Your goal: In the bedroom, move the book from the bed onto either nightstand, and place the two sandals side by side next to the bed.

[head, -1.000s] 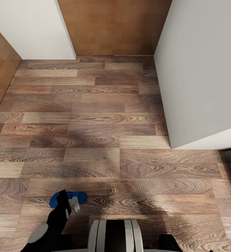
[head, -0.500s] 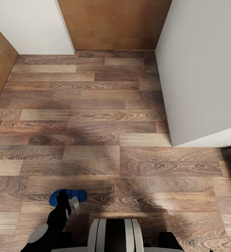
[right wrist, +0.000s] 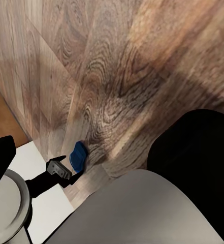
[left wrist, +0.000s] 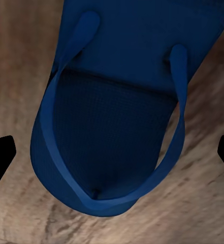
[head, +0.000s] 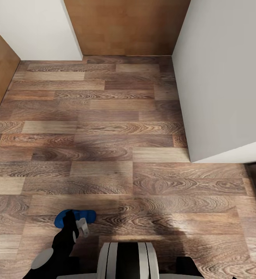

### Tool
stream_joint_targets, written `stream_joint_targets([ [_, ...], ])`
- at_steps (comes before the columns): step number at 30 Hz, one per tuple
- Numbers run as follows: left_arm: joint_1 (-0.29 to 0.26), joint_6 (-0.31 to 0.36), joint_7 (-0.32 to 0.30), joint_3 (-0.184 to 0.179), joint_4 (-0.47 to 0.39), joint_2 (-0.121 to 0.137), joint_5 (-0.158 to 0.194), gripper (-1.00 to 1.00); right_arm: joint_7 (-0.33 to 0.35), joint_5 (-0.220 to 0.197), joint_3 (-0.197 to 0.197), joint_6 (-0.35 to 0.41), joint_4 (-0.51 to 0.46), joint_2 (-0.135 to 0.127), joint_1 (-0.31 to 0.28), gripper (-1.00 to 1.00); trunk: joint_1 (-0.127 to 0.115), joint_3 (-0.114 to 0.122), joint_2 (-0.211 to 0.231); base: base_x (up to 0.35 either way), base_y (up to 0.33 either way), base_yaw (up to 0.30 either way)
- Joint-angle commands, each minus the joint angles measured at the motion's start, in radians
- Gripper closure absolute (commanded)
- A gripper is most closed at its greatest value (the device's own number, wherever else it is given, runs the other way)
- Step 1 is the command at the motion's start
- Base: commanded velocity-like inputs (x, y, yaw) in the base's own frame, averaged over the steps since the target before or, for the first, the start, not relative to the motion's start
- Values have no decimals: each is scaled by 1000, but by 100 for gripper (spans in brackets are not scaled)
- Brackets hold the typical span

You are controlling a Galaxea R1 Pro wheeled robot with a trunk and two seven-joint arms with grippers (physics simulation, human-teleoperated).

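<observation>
While the left gripper (head: 75,226) is hovering with fingers (left wrist: 1,155) spread wide over a blue sandal (left wrist: 109,117), open plank floor (head: 116,139) is stretching toward white walls (head: 220,77)

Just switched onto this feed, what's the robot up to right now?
It is stopped over wood-plank floor near a white wall and a wooden door. The left gripper hangs over a blue sandal, whose top side faces the wrist camera; the fingers stand wide on either side of it. No bed or book in view.
</observation>
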Motion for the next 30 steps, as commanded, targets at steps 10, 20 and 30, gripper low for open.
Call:
stream_joint_targets([
  [10,0,5,-8,-3,-2,1,-11,-100,3,-1,-1,10,0,0,0,-100,0,0,0,0,0,0],
  [20,0,4,-8,-3,-2,1,-13,-100,3,-2,-1,10,0,0,-1,-100,0,0,0,47,0,0],
  [30,0,4,-8,-3,-2,1,-14,-100,3,-2,-1,10,0,0,-1,-100,0,0,0,39,0,0],
])
